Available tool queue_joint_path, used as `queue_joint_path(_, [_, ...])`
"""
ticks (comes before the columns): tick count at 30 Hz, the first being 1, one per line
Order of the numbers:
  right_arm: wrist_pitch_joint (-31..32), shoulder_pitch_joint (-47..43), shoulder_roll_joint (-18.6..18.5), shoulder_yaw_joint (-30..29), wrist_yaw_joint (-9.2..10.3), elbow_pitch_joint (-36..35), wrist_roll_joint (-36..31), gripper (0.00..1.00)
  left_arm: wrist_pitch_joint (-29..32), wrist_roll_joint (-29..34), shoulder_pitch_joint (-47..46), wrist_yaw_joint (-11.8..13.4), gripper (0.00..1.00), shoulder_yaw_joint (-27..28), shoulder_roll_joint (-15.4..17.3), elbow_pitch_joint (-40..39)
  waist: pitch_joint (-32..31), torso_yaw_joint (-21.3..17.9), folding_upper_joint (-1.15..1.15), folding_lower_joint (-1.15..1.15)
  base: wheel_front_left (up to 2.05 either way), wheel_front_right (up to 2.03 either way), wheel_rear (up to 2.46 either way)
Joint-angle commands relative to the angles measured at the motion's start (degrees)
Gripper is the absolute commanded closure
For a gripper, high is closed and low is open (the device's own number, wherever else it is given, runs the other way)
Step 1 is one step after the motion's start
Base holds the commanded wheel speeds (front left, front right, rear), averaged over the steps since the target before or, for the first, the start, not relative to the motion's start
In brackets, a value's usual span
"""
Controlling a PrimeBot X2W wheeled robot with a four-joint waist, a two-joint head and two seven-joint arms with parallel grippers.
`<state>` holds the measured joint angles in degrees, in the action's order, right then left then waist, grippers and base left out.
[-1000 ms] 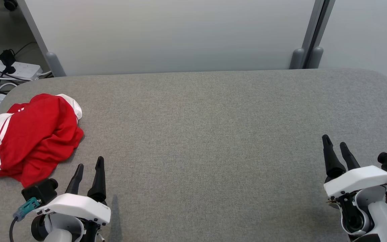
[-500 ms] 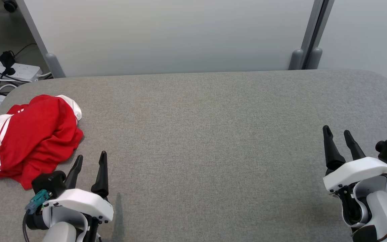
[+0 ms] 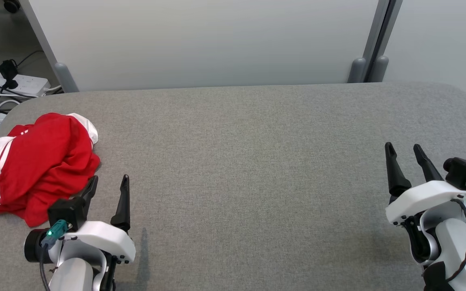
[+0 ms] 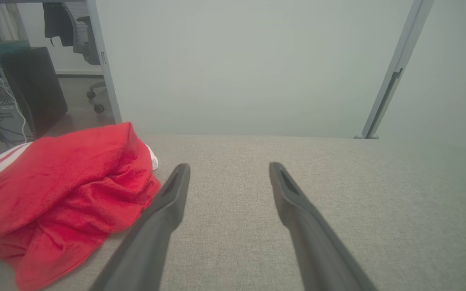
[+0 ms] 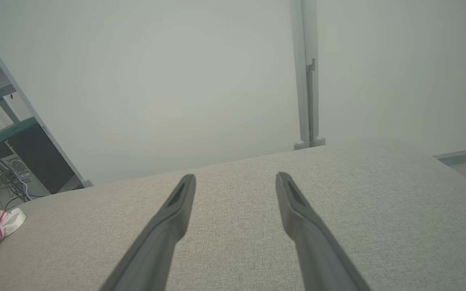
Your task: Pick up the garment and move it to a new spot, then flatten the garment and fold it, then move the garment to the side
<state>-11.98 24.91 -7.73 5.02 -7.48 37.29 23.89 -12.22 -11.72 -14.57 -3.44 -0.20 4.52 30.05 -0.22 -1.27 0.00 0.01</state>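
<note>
Two power strips (image 3: pixel 26 85) behind garment (image 3: pixel 41 161)

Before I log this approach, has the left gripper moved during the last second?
Yes: the left gripper advanced up the head view, closing on the garment, which lies unmoved.

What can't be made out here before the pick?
- Type and layout of the garment: head view, it is crumpled and its own folds hide sleeves and collar.
- Whether the left pincer touches the garment: its finger overlaps the cloth edge in the head and left wrist views.
- Far side of the garment: left wrist view, cut off by the left edge.
- Right wrist view: the garment is a sliver at the left edge.
</note>
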Motion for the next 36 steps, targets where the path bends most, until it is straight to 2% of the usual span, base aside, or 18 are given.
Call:
queue_joint_path(1, [-1.2,2.8,-0.6,1.6,-0.01,-0.8,-2.0,0.0,-0.9,2.4,-3.6,0.8,0.0,1.3,1.2,-1.1,0.0,0.1,0.0,0.0,0.0,0.0,0.0])
queue_joint_path(11, [-3.0,4.8,-1.1,1.5,-0.01,0.9,-9.0,0.0,-2.8,9.6,-4.7,2.0,0.0,2.6,1.4,-0.1,-0.1,0.1,0.0,0.0,0.0,0.0,0.0])
queue_joint_path(29, [-3.0,4.1,-0.6,0.3,-0.01,0.9,-9.4,0.0,-2.8,9.1,-3.9,2.0,0.0,4.5,0.6,-0.1,-0.6,0.7,0.0,0.0,0.0,0.0,0.0])
queue_joint_path(36, [-3.0,3.9,-0.4,0.6,-0.01,0.6,-8.3,0.0,-2.8,9.0,-3.6,2.3,0.0,5.2,0.1,-0.6,-0.8,3.9,0.0,0.0,0.0,0.0,0.0])
